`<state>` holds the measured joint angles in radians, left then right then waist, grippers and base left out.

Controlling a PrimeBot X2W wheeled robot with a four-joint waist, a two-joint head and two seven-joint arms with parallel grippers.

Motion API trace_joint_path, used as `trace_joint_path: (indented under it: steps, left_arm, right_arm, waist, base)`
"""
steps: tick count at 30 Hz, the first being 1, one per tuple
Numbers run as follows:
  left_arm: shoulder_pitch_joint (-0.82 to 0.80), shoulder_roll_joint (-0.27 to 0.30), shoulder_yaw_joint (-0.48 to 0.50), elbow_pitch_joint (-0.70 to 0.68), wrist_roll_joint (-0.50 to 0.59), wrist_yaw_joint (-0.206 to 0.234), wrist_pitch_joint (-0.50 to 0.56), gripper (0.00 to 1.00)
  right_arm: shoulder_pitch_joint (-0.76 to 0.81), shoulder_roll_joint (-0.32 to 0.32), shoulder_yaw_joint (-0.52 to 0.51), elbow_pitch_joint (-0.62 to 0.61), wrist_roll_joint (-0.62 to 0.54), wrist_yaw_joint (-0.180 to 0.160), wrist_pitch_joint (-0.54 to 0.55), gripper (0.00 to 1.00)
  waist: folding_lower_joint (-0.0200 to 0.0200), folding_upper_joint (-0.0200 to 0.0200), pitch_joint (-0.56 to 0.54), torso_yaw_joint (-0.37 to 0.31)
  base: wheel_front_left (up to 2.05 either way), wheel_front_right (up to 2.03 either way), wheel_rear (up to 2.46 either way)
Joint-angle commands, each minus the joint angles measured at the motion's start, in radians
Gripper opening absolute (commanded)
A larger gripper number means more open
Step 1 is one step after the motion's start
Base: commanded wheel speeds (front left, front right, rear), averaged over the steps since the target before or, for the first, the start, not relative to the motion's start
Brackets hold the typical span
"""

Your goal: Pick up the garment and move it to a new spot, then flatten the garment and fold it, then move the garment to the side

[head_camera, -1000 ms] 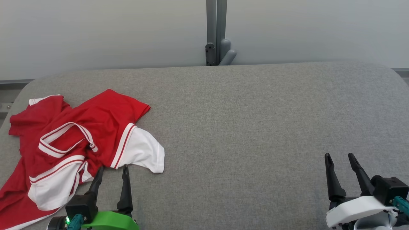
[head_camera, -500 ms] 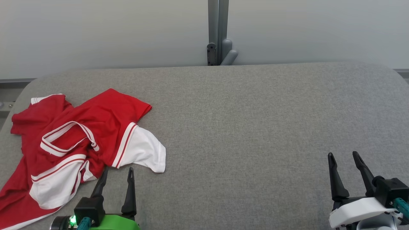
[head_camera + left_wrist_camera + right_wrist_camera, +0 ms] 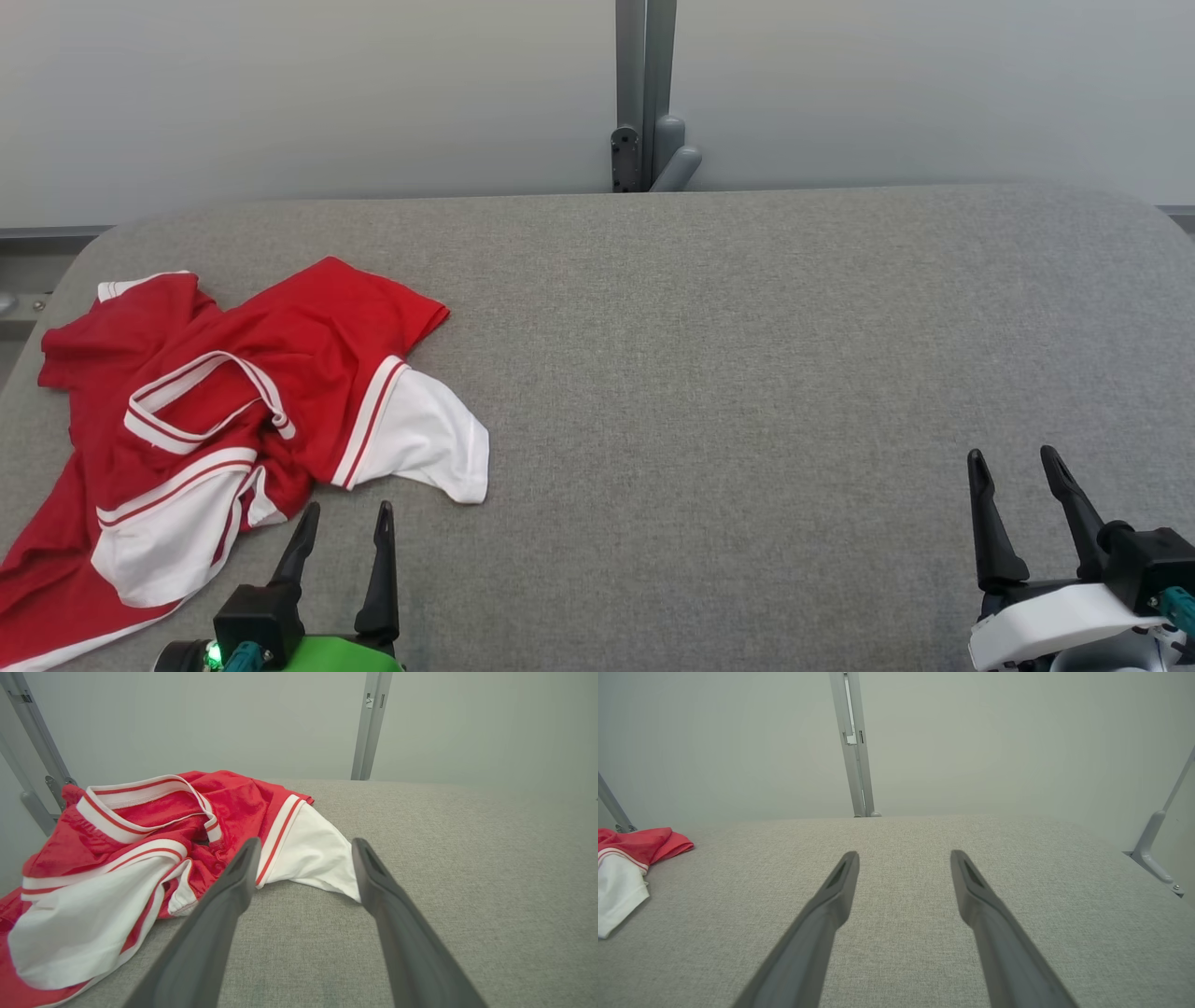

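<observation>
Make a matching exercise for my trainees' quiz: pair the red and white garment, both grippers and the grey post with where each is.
1. crumpled red and white jersey garment
2. left gripper, dark fingers, green wrist
3. right gripper, dark fingers, white wrist
4. grey metal post

A. upright behind the grey fabric table
B. open, lower right, over bare fabric
C. heaped at table's left
D. open, lower left, near the garment

Pairs: 1-C, 2-D, 3-B, 4-A

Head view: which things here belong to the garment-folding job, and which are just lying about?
For the job: crumpled red-and-white garment; grey table under it; left gripper, open; right gripper, open.
Just there: metal post; pale wall behind.
</observation>
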<state>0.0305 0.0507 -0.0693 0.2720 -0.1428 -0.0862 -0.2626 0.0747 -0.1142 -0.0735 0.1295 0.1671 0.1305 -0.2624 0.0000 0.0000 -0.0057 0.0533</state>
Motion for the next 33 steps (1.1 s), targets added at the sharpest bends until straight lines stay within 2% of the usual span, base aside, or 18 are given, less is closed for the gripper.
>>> trace_joint_path:
  steps: [1,23,33]
  left_arm:
    - [-0.001,0.000,0.000,0.005,-0.012,-0.004,-0.003,1.00]
    - [-0.016,0.000,-0.020,0.012,-0.048,0.006,-0.003,1.00]
    - [-0.022,0.001,-0.029,0.013,-0.050,0.012,-0.003,1.00]
  right_arm:
    - [0.004,-0.006,0.001,-0.001,0.006,0.000,-0.004,1.00]
    - [0.001,-0.001,-0.001,0.002,0.014,0.000,-0.004,1.00]
    - [0.010,0.005,-0.002,-0.001,0.012,0.000,-0.004,1.00]
  waist:
    - [0.0000,0.0000,0.000,-0.001]
    - [0.0000,0.0000,0.005,-0.004]
    - [0.0000,0.0000,0.003,0.058]
  base:
    - [0.00,0.00,0.00]
    - [0.00,0.00,0.00]
    - [0.00,0.00,0.00]
